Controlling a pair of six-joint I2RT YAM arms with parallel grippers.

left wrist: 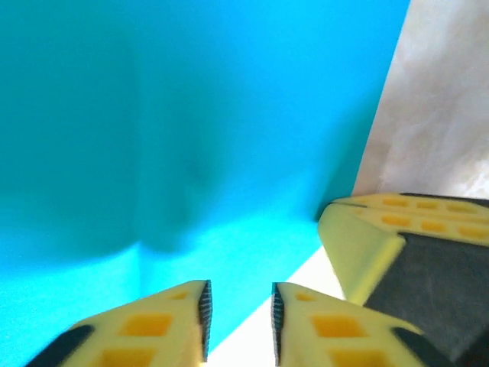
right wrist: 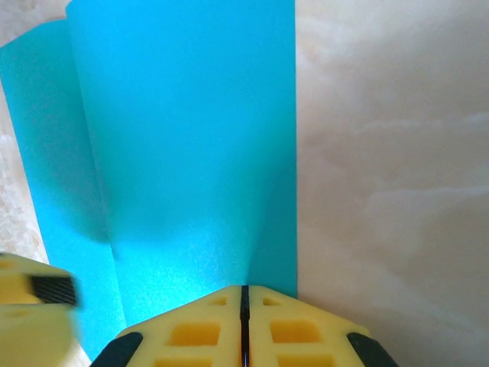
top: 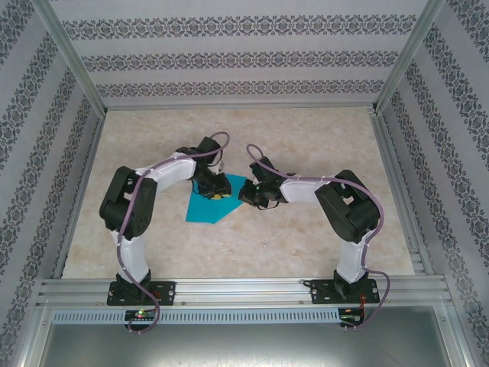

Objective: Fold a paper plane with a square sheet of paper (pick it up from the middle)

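Even, bright light is recorded across the desk (top: pixel 306 245) in the top view, and shadows there are faint. In the left wrist view the paper (left wrist: pixel 191 115) ahead of the left fingers (left wrist: pixel 153 329) is out of focus and shaded in a dark band. In the right wrist view focus is sharp; a shadow is cast left of the right fingers (right wrist: pixel 199 332), with a pale sheen just ahead of them.

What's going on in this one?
Two robot arms are working a thin teal-blue square sheet of paper in the middle of the marbled table. The right gripper is shut at the paper's edge, where a raised fold runs into its fingertips. The left gripper hovers close beside it over the sheet, jaws slightly apart, holding nothing. No plane shape yet.
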